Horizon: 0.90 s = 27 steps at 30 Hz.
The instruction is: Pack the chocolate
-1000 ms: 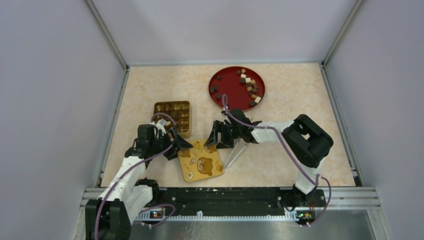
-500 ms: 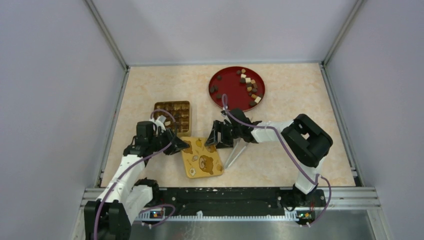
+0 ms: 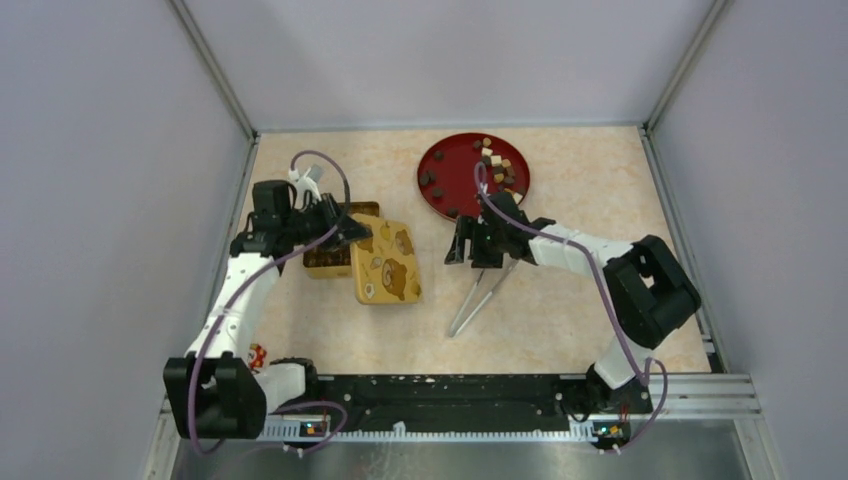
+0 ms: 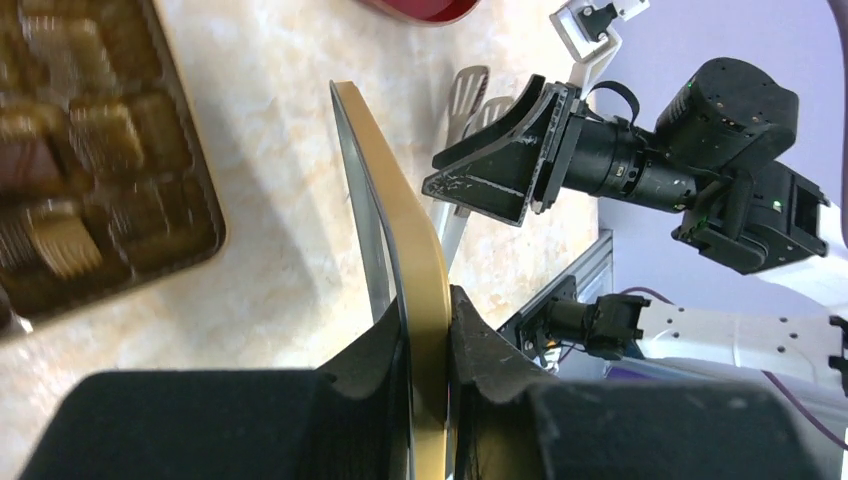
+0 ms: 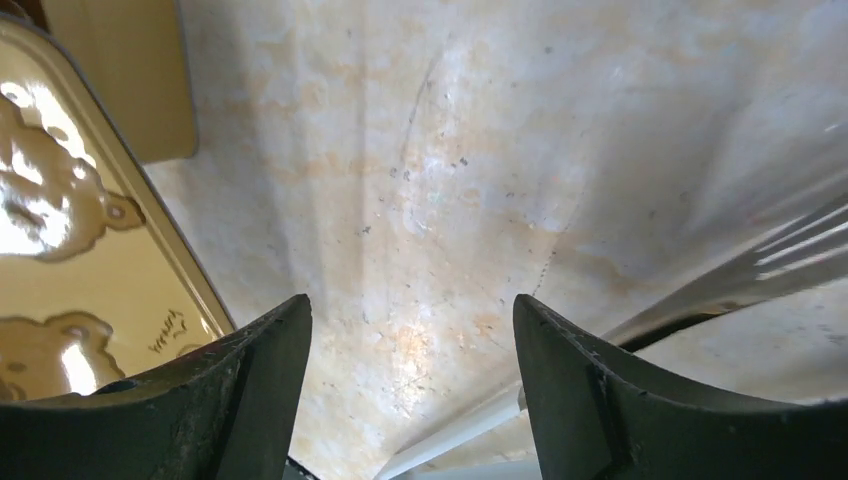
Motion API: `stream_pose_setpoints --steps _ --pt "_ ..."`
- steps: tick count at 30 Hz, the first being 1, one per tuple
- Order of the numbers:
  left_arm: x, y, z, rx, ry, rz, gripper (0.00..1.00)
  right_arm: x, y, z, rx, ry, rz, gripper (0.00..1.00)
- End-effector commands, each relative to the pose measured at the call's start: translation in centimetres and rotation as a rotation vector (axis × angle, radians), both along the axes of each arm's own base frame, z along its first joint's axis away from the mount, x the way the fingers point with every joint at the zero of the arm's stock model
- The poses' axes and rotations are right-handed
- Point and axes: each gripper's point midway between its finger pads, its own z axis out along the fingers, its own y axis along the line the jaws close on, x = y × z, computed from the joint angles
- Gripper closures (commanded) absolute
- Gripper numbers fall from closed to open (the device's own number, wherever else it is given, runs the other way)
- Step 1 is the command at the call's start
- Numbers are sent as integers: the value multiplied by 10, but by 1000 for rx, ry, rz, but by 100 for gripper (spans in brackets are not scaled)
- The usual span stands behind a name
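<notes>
The left arm (image 3: pixel 240 290) stretches from its base up the left side, nearly straight. Its wrist bends to the right, so the left hand (image 3: pixel 345 232) points toward the middle. Both fingers are pressed together on the edge of a thin yellow lid (image 3: pixel 385 262), one on each face, with the rim pinched between them.

The right arm (image 3: pixel 585 250) folds sharply at an elbow far out on the right, and its forearm runs back leftward. The right hand (image 3: pixel 470 250) points left and tilts down low over the counter (image 5: pixel 450 180). Its two dark fingers are spread wide and hold nothing.
</notes>
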Motion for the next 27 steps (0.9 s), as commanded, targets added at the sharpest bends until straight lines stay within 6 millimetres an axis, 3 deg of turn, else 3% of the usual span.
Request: stream_pose_setpoints --steps 1,3,8,14,18,27 --pt "12 -7 31 -83 -93 -179 92 29 6 60 125 -179 44 27" --pt "14 -13 36 -150 -85 -241 99 32 18 82 261 -231 112 27" --pt "16 -18 49 -235 -116 -322 100 21 34 141 604 -380 312 24" --pt "12 -19 77 -246 -216 -353 98 6 47 162 798 -383 464 22" --pt "11 -17 85 -263 -245 -351 98 -6 47 175 895 -389 500 21" --pt "6 -15 99 -306 -281 -367 98 -20 44 172 930 -360 515 18"
